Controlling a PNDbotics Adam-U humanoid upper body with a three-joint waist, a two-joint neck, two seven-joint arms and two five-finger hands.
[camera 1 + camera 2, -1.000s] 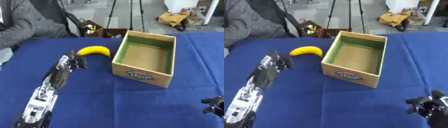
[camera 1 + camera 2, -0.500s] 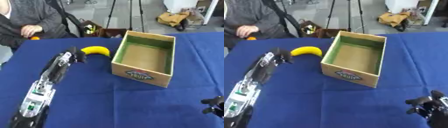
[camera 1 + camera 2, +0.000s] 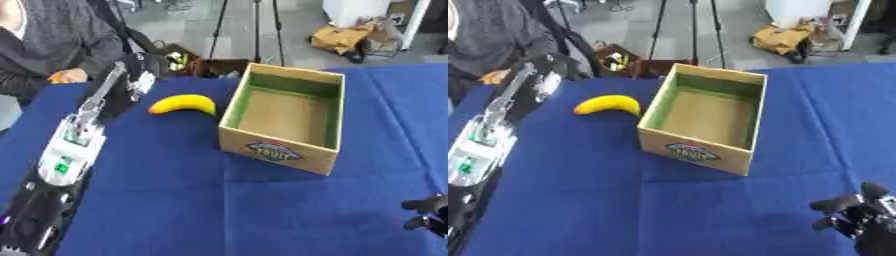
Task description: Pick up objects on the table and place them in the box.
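Banana (image 3: 183,104) beside box (image 3: 282,150) on blue tablecloth (image 3: 175,200); right hand (image 3: 859,212) relaxed, unladen.

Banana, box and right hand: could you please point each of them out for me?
banana (image 3: 182,104), left eye view, middle of its yellow body.
box (image 3: 277,150), left eye view, front wall by the label.
right hand (image 3: 868,214), right eye view, on the dark hand itself.

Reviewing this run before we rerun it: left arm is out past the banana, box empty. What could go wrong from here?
1. The left hand sits at the table's far edge, beyond the banana, beside a person's sleeve and an orange object; it might contact them.
2. The banana lies close to the cardboard box; a sweeping approach could push it against the wall or shift the box.
3. The right hand idles at the lower right corner, far from both, so it likely cannot help.
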